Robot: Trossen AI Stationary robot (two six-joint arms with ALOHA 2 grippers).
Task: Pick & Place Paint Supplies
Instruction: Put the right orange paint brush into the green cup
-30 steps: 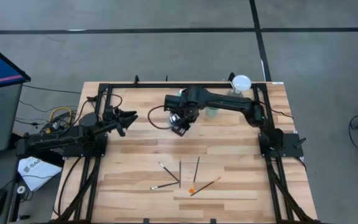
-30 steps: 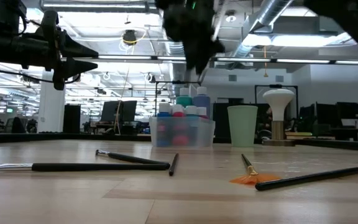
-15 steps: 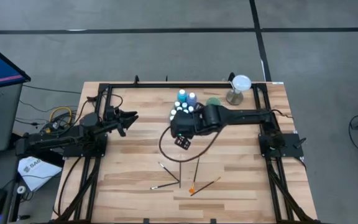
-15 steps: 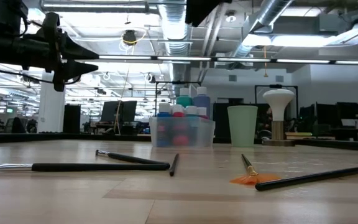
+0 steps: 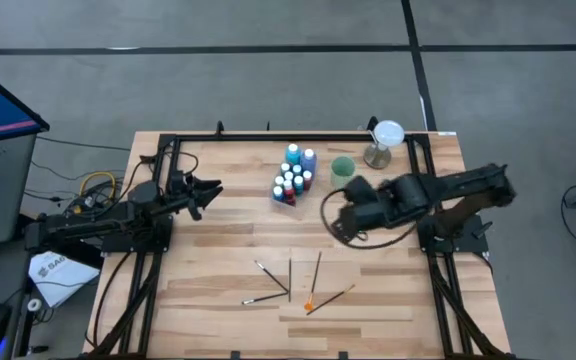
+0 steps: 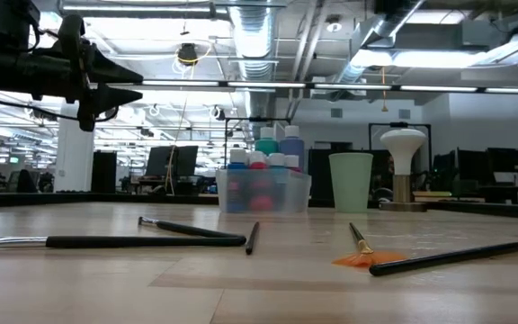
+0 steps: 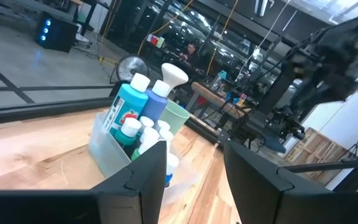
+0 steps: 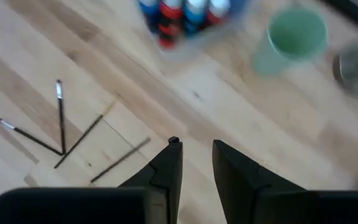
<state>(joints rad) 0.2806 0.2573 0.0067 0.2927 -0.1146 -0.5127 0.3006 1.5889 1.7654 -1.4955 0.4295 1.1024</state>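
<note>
Several white-capped paint bottles [image 5: 293, 175] stand upright in a clear tray [image 6: 232, 193] at the table's far middle. Several thin paintbrushes [image 5: 290, 282] lie flat on the wood near the front edge. My right gripper [image 8: 196, 146] hangs high above the table, right of the tray and near the pale green cup [image 5: 342, 167]. It points steeply down, with a narrow gap between its fingers and nothing in it. My left gripper [image 7: 194, 155] is open at the table's left, level, pointing toward the tray and touching nothing.
A pale green cup [image 6: 351, 180] stands just right of the tray, with a white lamp-like object [image 5: 386, 135] at the far right corner. A black frame [image 5: 268, 137] rims the table. Bare wood lies between the tray and the brushes [image 8: 61, 124].
My right gripper has swung from over the tray toward the table's right edge, rising out of the low view and turning about. The tray of bottles, covered by the arm a second ago, now shows whole. The brushes have not moved.
</note>
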